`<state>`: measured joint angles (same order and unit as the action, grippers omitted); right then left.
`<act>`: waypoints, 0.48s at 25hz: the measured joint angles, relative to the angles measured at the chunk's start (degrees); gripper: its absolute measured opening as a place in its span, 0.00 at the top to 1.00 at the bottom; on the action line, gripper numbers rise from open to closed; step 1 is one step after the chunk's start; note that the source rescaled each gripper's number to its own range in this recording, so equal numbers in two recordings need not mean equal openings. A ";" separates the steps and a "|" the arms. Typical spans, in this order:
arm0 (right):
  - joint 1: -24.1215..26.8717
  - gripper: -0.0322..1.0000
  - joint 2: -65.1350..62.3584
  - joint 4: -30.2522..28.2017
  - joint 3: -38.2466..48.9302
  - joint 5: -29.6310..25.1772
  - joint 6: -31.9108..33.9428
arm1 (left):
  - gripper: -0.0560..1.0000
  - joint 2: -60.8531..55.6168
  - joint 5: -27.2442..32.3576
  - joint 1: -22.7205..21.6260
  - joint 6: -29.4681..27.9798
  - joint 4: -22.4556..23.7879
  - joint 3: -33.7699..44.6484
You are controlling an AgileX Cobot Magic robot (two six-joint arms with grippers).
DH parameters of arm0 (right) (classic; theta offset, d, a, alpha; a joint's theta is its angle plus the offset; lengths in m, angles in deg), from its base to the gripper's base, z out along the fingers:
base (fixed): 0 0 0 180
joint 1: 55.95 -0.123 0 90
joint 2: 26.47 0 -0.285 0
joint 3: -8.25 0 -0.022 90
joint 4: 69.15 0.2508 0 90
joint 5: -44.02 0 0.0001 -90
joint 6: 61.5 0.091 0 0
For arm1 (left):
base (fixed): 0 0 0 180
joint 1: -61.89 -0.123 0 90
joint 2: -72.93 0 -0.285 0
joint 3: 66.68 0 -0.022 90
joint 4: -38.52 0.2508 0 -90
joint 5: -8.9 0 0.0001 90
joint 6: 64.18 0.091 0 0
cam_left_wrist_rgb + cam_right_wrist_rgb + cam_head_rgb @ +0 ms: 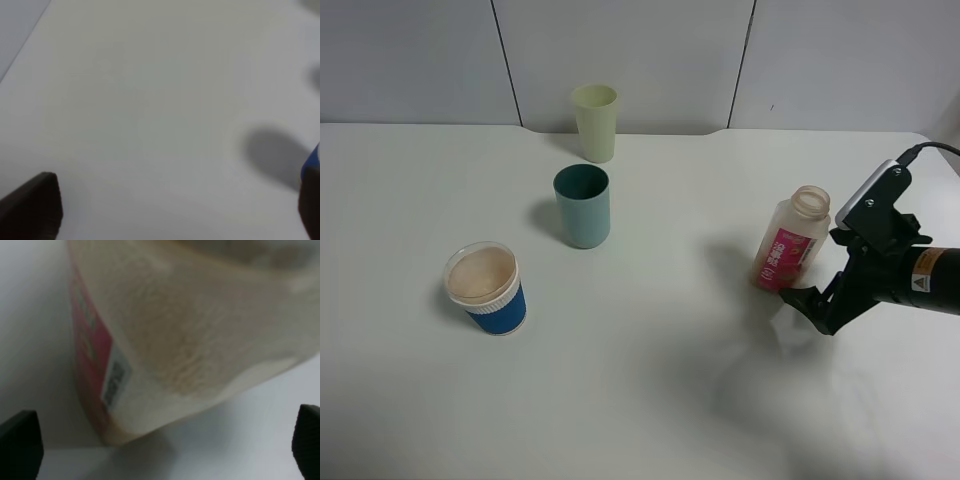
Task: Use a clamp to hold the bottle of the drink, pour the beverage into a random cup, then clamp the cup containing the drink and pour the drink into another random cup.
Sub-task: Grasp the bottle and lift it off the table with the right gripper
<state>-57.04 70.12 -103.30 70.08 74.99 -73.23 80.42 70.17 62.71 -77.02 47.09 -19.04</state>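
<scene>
Two grippers, both spread wide, neither holding anything. Left gripper (170,205) hung over bare table (650,380) just beside the blue cup (488,292), which sat toward the front-left corner. Right gripper (835,255) was lined up on the bottle (790,245) near the right edge, jaws either side of it; contact couldn't be told. Bottle was uncapped and looked slightly tilted. Judged light, thin-walled, squashy, with smooth sides that may slip. Best taken on the flat sides at mid-body with a moderate squeeze, or it crushes or tips. Teal cup (583,205) stood mid-table, yellow cup (595,122) by the far edge.
</scene>
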 joint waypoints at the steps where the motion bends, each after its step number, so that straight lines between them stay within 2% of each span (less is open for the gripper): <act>1: 0.00 0.00 0.85 0.00 0.00 0.66 0.00 | 0.11 0.00 0.00 0.00 0.00 0.00 0.00; 5: 0.00 0.00 4.37 -0.04 0.00 3.70 0.00 | 0.11 0.00 0.00 0.00 0.00 0.00 0.00; 12: 1.29 0.00 6.03 -2.55 -0.84 3.98 0.11 | 0.11 0.00 0.00 0.00 0.00 0.00 0.00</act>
<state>-55.75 76.15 -105.85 69.24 78.96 -73.12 80.42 70.17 62.71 -77.02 47.09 -19.04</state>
